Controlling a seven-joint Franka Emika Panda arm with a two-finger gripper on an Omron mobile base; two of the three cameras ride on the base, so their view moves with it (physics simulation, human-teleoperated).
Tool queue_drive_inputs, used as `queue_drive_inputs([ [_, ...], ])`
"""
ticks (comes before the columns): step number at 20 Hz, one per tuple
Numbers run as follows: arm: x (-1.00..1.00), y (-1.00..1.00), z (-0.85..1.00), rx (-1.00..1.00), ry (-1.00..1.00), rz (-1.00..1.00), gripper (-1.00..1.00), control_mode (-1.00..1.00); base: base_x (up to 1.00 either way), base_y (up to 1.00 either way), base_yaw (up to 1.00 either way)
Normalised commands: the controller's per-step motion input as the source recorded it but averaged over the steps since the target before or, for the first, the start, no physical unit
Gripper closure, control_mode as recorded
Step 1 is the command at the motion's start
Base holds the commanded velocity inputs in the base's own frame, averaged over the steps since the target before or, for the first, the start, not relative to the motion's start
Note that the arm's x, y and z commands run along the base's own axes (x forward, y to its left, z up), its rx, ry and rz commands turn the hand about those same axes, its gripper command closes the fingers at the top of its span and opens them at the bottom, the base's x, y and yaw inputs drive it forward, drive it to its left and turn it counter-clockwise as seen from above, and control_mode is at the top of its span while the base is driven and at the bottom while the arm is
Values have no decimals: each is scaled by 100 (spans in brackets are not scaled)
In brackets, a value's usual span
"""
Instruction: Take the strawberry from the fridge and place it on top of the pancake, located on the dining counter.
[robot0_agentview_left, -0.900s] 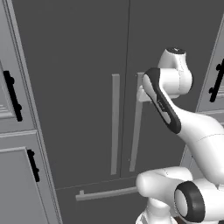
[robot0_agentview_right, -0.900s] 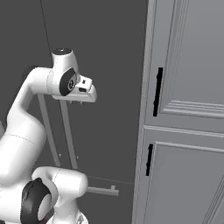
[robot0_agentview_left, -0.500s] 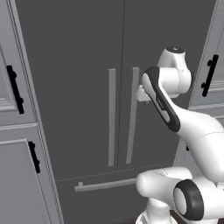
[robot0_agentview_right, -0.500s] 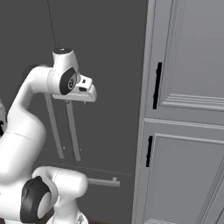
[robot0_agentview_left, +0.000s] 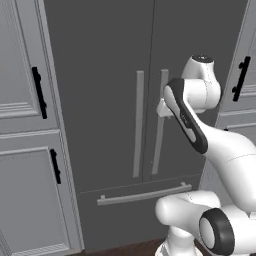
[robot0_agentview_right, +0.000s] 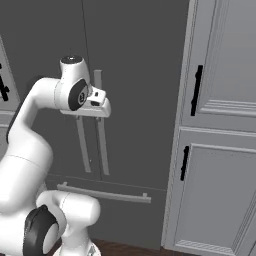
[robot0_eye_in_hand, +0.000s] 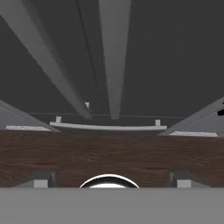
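In front of closed fridge (robot0_agentview_left: 150, 45), pincer (robot0_eye_in_hand: 109, 179) spread wide at right door handle (robot0_agentview_left: 160, 125), holding nothing, light grey cabinets (robot0_agentview_right: 220, 125) at 3 o'clock.

The fridge (robot0_agentview_left: 100, 100) is a flat dark grey on both doors and on the drawer front below them. Its two long vertical bar handles (robot0_agentview_left: 138, 124) are light grey, as is the horizontal drawer handle (robot0_agentview_left: 145, 194). The panelled cabinets (robot0_agentview_right: 220, 125) on either side are pale grey, with short black handles (robot0_agentview_right: 197, 90). The arm (robot0_agentview_left: 200, 125) is white with dark, near-black joint bands. In the hand view the floor (robot0_eye_in_hand: 109, 157) is dark brown with a wood-grain pattern, and the two finger tips (robot0_eye_in_hand: 41, 179) read dull grey.
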Motion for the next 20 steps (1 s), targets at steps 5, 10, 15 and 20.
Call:
queue_drive_inputs([
  [5,0,0,0,0,0,0,-100,100,0,43,-1],
  [10,0,0,0,0,0,0,-100,100,-8,-7,0],
  [15,0,0,0,0,0,0,-100,100,-50,-34,-5],
  [20,0,0,0,0,0,0,-100,100,-31,-10,-4],
])
